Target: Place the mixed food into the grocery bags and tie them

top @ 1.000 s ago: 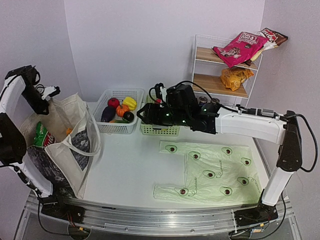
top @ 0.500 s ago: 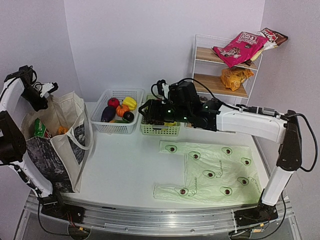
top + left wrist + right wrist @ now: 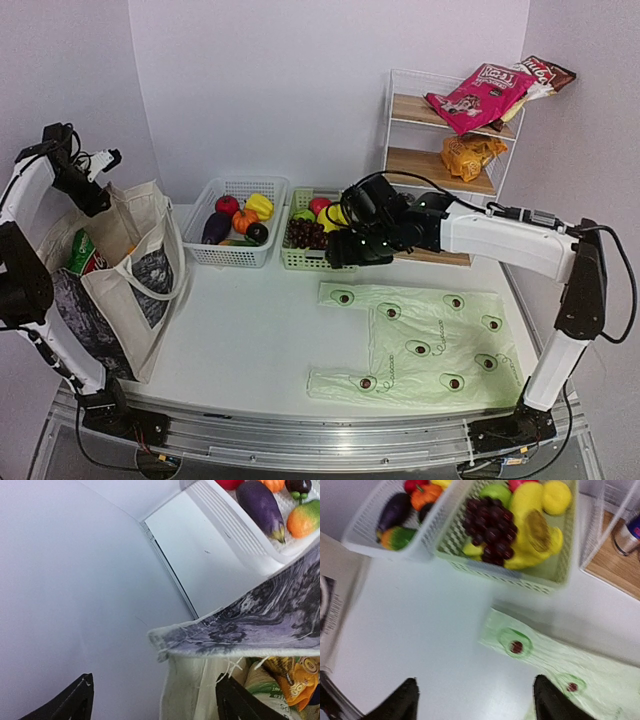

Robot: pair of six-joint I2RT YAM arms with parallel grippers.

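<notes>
The left gripper (image 3: 155,680) is seen wide open at the rim of the canvas tote (image 3: 270,622); the right gripper (image 3: 475,681) is seen wide open and empty near the grapes (image 3: 487,527).

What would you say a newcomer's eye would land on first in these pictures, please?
Probably the beige canvas tote standing open at the left of the table, with snack packets showing inside. Next, the pale-green avocado-print bag lying flat at front right, and the dark grapes among yellow fruit in the green basket at the back.
</notes>
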